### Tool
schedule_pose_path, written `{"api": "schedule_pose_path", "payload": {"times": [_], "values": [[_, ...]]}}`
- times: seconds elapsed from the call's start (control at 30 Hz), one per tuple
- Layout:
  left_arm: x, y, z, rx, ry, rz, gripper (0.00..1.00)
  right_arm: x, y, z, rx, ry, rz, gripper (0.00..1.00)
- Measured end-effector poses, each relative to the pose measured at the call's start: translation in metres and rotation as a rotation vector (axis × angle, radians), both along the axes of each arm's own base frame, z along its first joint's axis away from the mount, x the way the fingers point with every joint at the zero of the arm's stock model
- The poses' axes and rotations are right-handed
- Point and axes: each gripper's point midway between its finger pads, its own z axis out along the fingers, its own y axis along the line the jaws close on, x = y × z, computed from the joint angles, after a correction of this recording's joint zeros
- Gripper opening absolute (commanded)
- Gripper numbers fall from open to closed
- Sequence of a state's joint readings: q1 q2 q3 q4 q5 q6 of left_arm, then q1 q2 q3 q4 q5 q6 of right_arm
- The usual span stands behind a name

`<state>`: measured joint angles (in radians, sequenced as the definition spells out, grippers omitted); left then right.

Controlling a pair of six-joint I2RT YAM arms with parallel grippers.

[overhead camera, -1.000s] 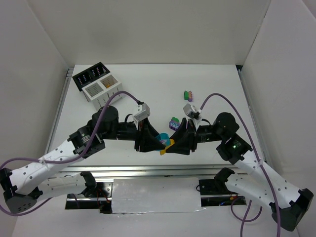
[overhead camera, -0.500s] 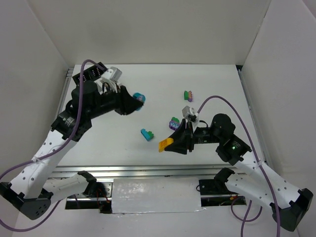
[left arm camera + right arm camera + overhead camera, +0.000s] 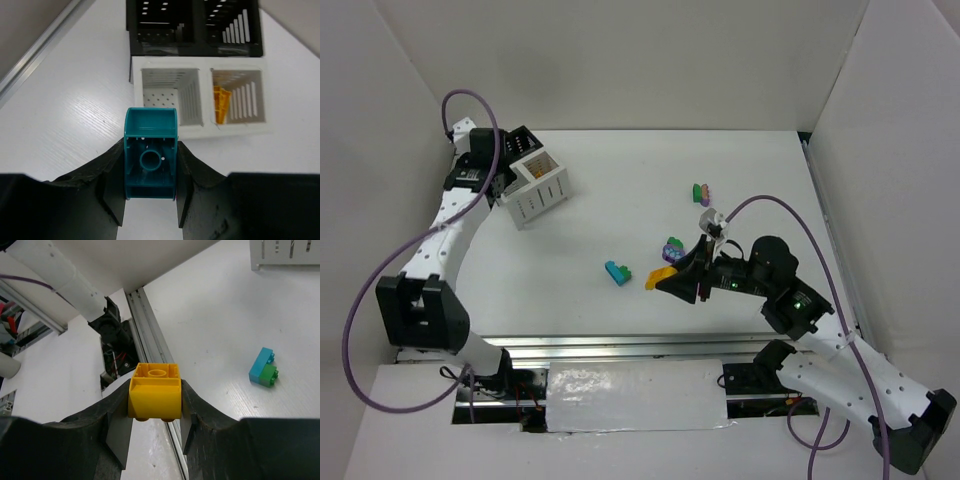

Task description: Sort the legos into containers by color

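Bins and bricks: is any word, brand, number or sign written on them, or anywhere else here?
No text can be read anywhere. The white bins, black bins, teal brick and yellow brick all look plain; any stud lettering is too small to tell.

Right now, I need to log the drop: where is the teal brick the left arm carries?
Left wrist view: the teal brick is clamped in the left gripper, just short of the white bins, lined up with their empty compartment.
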<state>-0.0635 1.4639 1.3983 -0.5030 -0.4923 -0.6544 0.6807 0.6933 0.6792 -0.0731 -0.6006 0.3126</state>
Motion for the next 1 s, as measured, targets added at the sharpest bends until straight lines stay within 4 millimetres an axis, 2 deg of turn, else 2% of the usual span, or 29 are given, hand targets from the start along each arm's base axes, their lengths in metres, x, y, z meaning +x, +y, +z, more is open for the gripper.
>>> {"api": "schedule_pose_path", "payload": {"times": [0.13, 0.3, 0.4, 0.53, 0.63, 0.67, 0.7, 0.77, 0.8, 0.83, 1.0], "values": [[0.019, 0.015, -0.038, 0.019, 0.086, 0.050, 0.05, -0.004, -0.003, 0.001, 0.002, -0.007, -0.001, 0.00], [0.051, 0.018, -0.049, 0.022, 0.099, 0.056, 0.09, -0.008, -0.003, 0.001, 0.002, -0.005, 0.021, 0.00], [0.060, 0.019, -0.054, 0.024, 0.100, 0.056, 0.23, -0.010, -0.002, 0.001, 0.003, -0.007, 0.036, 0.00], [0.063, 0.021, -0.061, 0.021, 0.113, 0.043, 0.33, -0.014, -0.002, 0.001, 0.003, -0.006, 0.056, 0.00], [0.065, 0.021, -0.064, 0.011, 0.114, 0.035, 0.55, -0.015, -0.001, 0.001, 0.002, -0.005, 0.064, 0.00], [0.066, 0.020, -0.064, 0.006, 0.112, 0.029, 0.67, -0.015, -0.001, 0.001, 0.002, -0.004, 0.065, 0.00], [0.066, 0.020, -0.063, 0.002, 0.110, 0.025, 0.73, -0.015, -0.001, 0.001, 0.001, -0.006, 0.067, 0.00], [0.069, 0.018, -0.062, -0.005, 0.098, 0.014, 0.91, -0.015, -0.001, 0.000, -0.001, -0.004, 0.070, 0.00], [0.070, 0.017, -0.061, -0.008, 0.094, 0.008, 0.93, -0.015, 0.000, -0.001, -0.002, -0.002, 0.071, 0.00], [0.071, 0.016, -0.061, -0.011, 0.091, 0.006, 1.00, -0.015, 0.000, -0.001, -0.004, 0.000, 0.072, 0.00], [0.070, 0.015, -0.061, -0.018, 0.094, 0.002, 1.00, -0.011, 0.002, -0.007, -0.019, 0.021, 0.066, 0.00]]}}
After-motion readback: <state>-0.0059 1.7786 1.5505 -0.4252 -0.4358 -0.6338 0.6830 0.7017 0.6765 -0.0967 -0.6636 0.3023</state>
